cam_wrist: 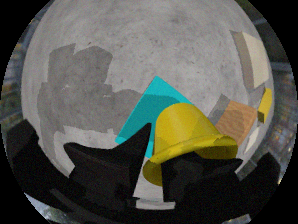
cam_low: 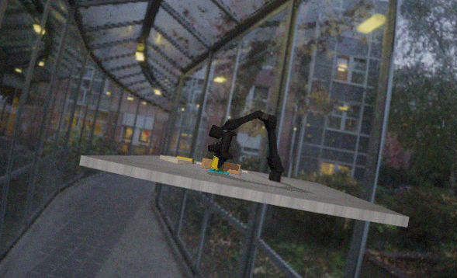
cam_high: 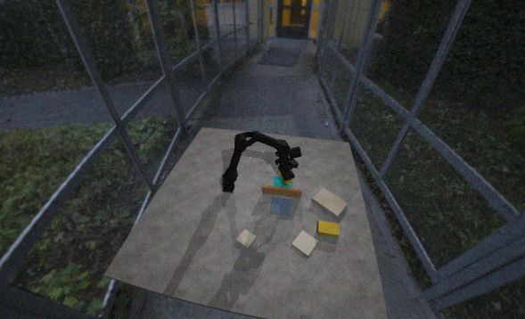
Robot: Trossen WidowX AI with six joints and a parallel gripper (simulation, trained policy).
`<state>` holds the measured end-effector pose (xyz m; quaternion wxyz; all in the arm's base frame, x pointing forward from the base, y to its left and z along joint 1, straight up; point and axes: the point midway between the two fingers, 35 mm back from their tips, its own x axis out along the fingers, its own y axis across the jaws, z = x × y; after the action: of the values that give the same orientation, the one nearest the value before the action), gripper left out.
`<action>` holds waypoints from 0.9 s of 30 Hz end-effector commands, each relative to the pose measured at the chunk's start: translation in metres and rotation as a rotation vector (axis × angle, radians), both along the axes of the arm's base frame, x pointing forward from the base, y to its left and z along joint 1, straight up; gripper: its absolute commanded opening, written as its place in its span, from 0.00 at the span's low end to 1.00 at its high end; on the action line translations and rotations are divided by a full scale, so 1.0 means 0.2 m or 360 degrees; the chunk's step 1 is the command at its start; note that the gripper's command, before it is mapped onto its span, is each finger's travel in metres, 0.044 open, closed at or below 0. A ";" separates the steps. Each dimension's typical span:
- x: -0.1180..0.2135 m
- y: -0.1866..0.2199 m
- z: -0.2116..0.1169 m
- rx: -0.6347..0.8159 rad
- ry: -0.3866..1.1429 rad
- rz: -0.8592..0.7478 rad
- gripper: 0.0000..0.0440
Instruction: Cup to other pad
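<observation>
The yellow cup [cam_high: 286, 182] [cam_low: 215, 163] [cam_wrist: 182, 122] is in my gripper [cam_high: 287, 176] [cam_low: 219, 159] [cam_wrist: 155, 127]. The gripper is shut on the cup's wall, one finger inside the rim and one outside. The cup looks close to upright. It is low at the cyan pad [cam_high: 277, 183] [cam_low: 223, 173] [cam_wrist: 157, 86]; whether its base touches the pad cannot be told. The dark blue pad [cam_high: 281, 206] lies across the wooden barrier. No marbles can be made out in the cup or on the table.
The wooden barrier [cam_high: 282, 192] [cam_low: 232, 168] [cam_wrist: 237, 118] stands between the pads, close beside the cup. A large beige block [cam_high: 329, 201] [cam_wrist: 254, 60], a yellow block [cam_high: 328, 228] [cam_wrist: 265, 106] and two smaller beige blocks [cam_high: 305, 243] [cam_high: 246, 238] lie beyond it.
</observation>
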<state>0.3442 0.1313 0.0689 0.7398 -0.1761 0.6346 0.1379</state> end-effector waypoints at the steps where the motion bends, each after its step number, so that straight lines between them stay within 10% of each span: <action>1: 0.00 -0.01 -0.02 -0.0003 -0.0005 -0.0024 0.13; 8: 0.03 -0.01 0.01 0.0053 -0.0070 -0.0070 0.35; 27: -0.02 -0.01 0.24 0.0221 -0.0191 -0.0098 0.45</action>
<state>0.3425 0.1292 0.1100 0.7867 -0.1204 0.5873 0.1475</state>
